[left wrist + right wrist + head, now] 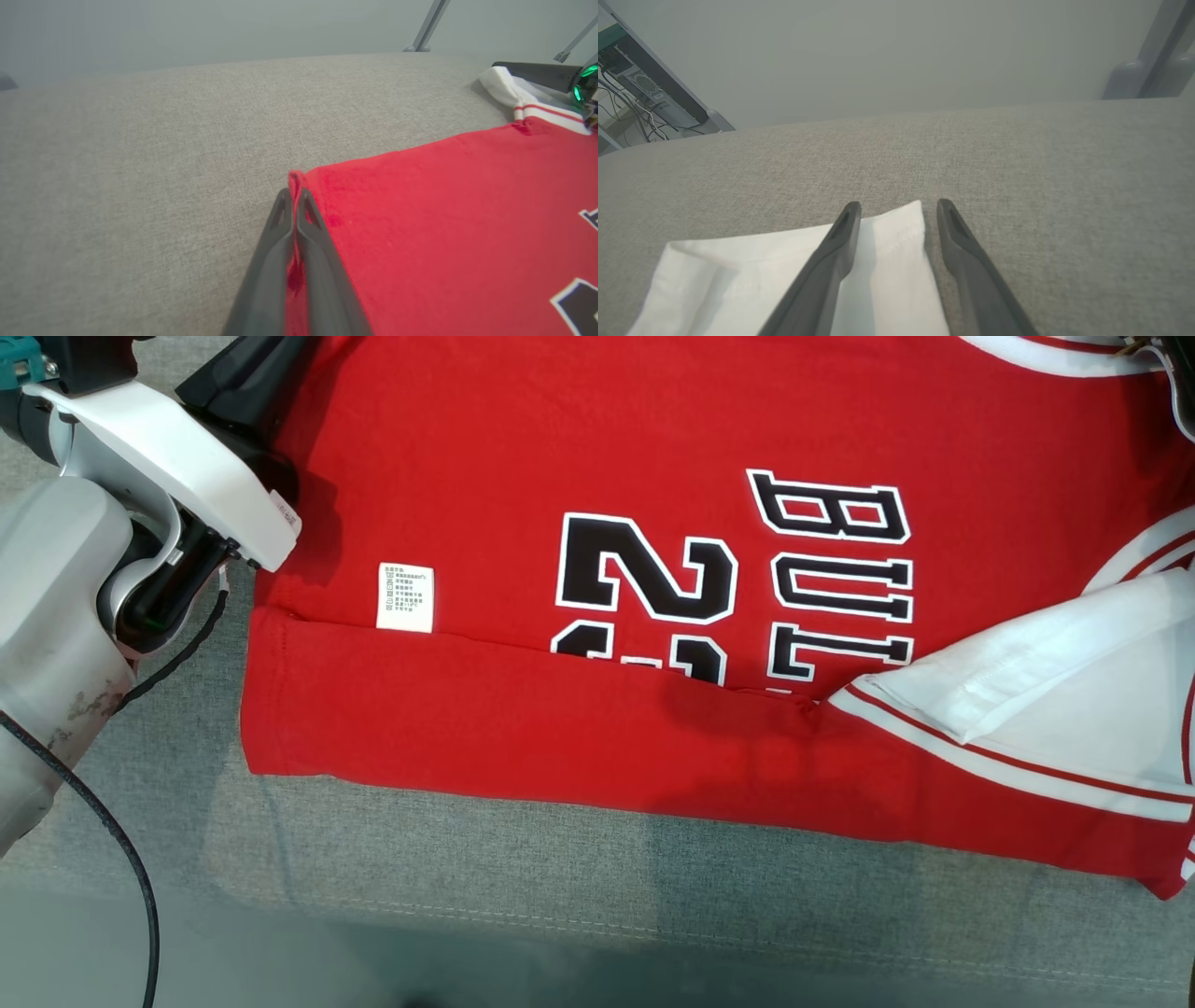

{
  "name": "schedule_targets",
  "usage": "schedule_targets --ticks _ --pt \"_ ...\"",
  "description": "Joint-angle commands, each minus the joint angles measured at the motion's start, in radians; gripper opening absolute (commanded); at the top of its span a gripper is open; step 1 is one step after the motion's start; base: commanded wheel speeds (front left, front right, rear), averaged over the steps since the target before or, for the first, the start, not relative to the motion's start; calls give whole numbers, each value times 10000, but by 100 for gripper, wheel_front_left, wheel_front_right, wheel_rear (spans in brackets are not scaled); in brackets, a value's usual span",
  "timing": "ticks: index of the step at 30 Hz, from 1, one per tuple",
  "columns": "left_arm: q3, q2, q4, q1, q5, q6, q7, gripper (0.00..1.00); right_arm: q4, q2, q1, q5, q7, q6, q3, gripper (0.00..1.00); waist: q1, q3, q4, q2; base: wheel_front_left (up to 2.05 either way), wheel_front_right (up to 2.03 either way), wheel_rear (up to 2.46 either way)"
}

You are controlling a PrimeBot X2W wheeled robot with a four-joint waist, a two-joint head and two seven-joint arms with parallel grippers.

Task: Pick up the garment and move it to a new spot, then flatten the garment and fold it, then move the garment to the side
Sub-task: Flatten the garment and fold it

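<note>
While the red shirt lies spread on the grey cushion near its front edge, my left gripper pinches one shirt corner tight, and my right gripper stands wide around the corner of a white sleeve.

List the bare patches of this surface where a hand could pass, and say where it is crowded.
Free: the grey woven surface in a strip along the near folded edge of the red basketball jersey, and the wide stretch beyond its corner pinched by the left claw. Crowded: the white sleeve, where the right claw stands open.
</note>
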Motion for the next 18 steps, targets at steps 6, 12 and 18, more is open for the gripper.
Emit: schedule_targets --ticks 6,12,18 --pt "232 544 -25 -326 -186 4 -125 0 479 214 221 53 56 -29 210 38 0 -51 -87 0 0 0 0" --pt "319 580 13 -361 -211 4 -129 0 339 261 76 229 -342 -29 320 0 0 -98 -190 0 0 0 0" --pt "554 649 189 -120 -272 4 -130 0 -319 124 245 809 -776 -29 413 0 0 -360 -424 0 0 0 0"
